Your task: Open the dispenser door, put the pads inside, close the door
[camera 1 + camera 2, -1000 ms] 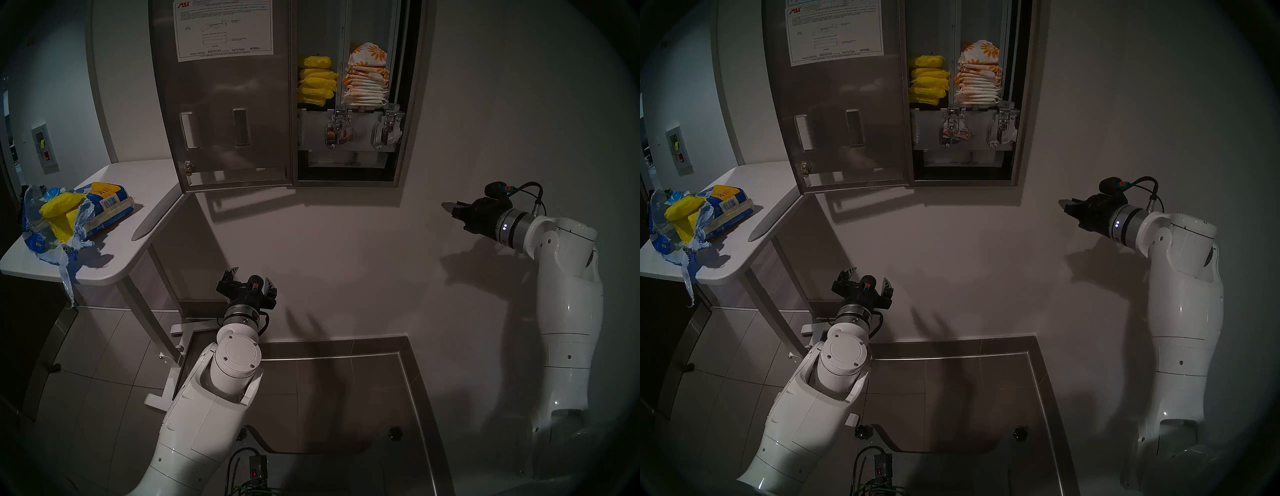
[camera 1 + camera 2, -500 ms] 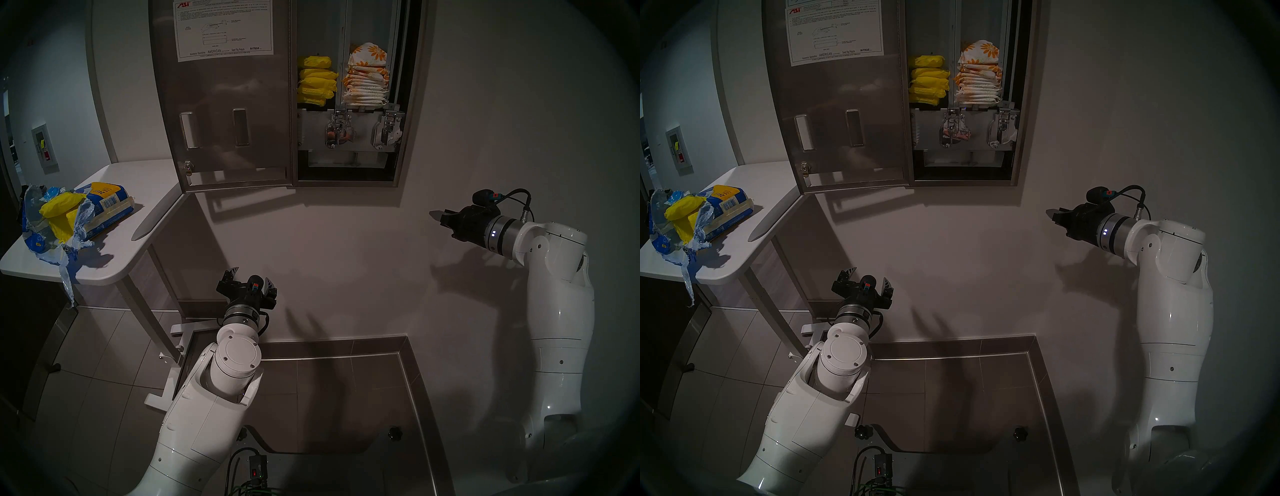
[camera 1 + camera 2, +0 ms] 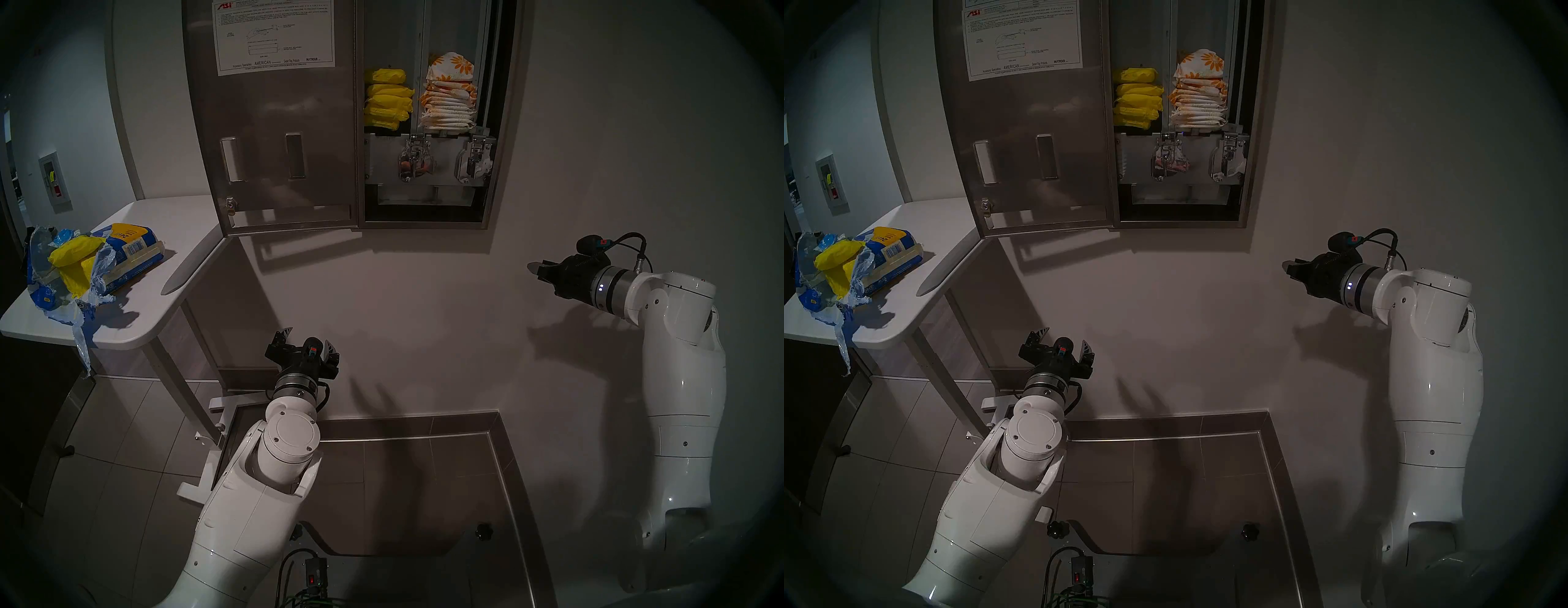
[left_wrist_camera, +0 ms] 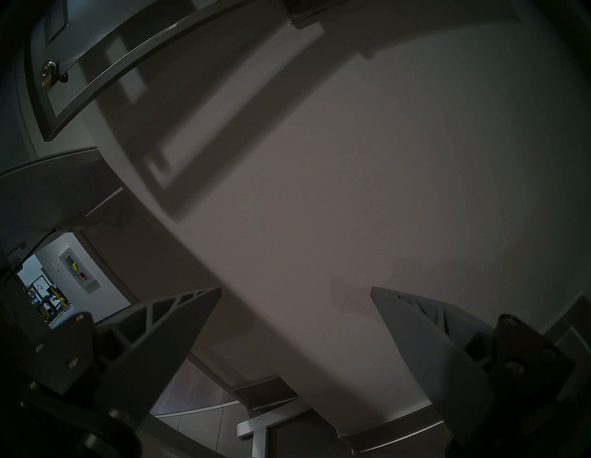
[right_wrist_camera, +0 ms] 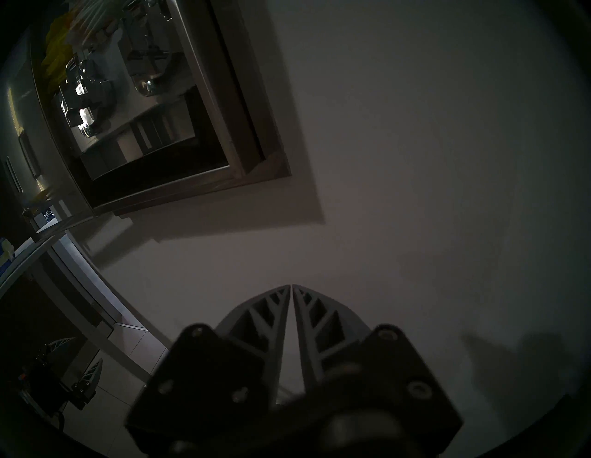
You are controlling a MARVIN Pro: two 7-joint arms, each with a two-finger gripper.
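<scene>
The dispenser door point(image 3: 280, 127) hangs swung wide, with yellow pads point(image 3: 388, 99) stacked in the cabinet's left column. The left tool point(image 3: 309, 337) is released and empty below it; the right tool point(image 3: 535, 268), clenched on nothing, points at the wall.

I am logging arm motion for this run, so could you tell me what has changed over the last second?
The right claw has moved toward the view's left and slightly downward, staying shut and empty below the cabinet. Nothing was grasped or released. The left claw stayed open and in place, the dispenser door stayed swung open, and the yellow pads in the cabinet and the torn pack on the table did not move.
</scene>
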